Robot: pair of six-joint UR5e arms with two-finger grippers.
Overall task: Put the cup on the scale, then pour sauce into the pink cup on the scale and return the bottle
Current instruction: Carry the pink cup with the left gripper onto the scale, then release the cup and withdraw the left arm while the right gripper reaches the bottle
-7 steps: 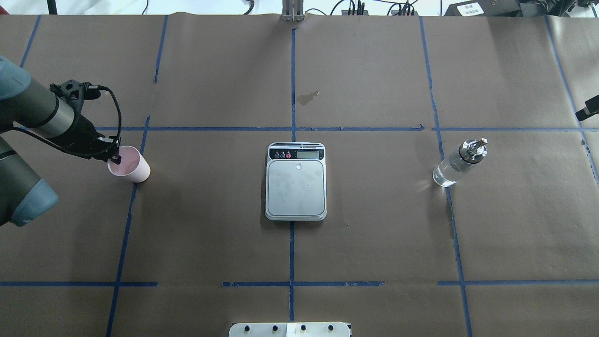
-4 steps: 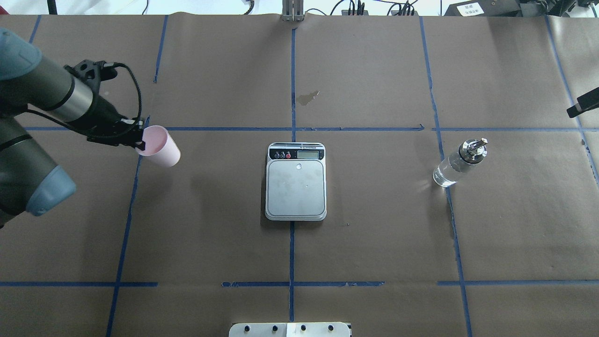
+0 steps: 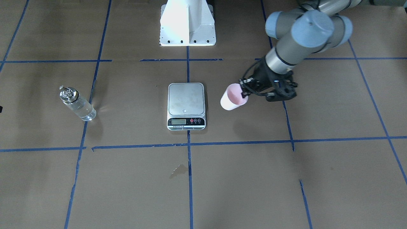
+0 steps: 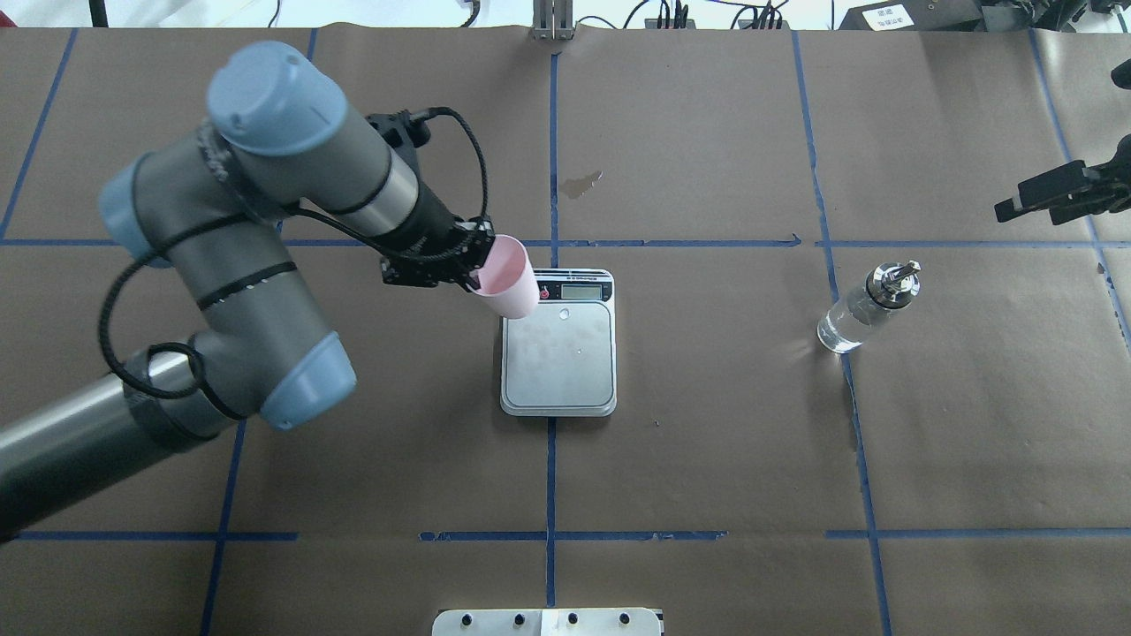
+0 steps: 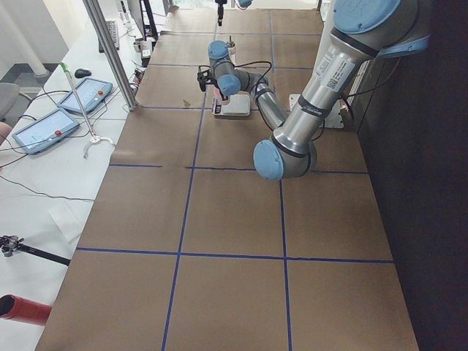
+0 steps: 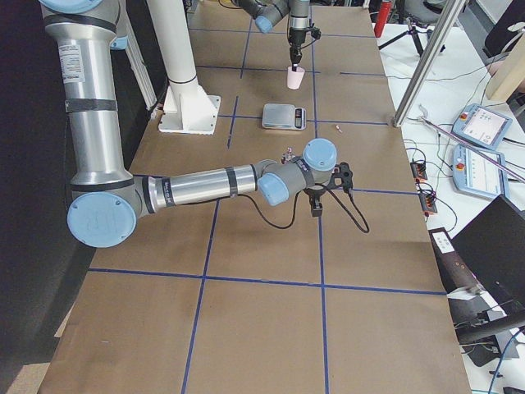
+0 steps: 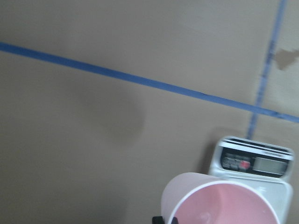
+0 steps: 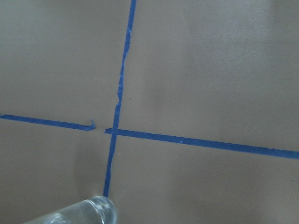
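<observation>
Cup (image 4: 505, 281): judged light, thin-walled, easily crushed; best taken at rim with a gentle pinch. Pinched at rim wall by left gripper (image 4: 474, 274), fingers closed on it. Aloft just beside scale (image 4: 558, 362) near display corner, not yet on platform. Bottle (image 4: 861, 314) standing well apart on right side; glass, probably slick and heavier, better grasped round body. Right gripper (image 4: 1016, 205) near bottle, fingers spread wide open. Count: one cup, one scale, one bottle, two grippers.

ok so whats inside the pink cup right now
The cup shows only its pink inner wall, no liquid visible. One finger of the left gripper reaches inside the rim. The cup's floor is mostly out of view.
</observation>
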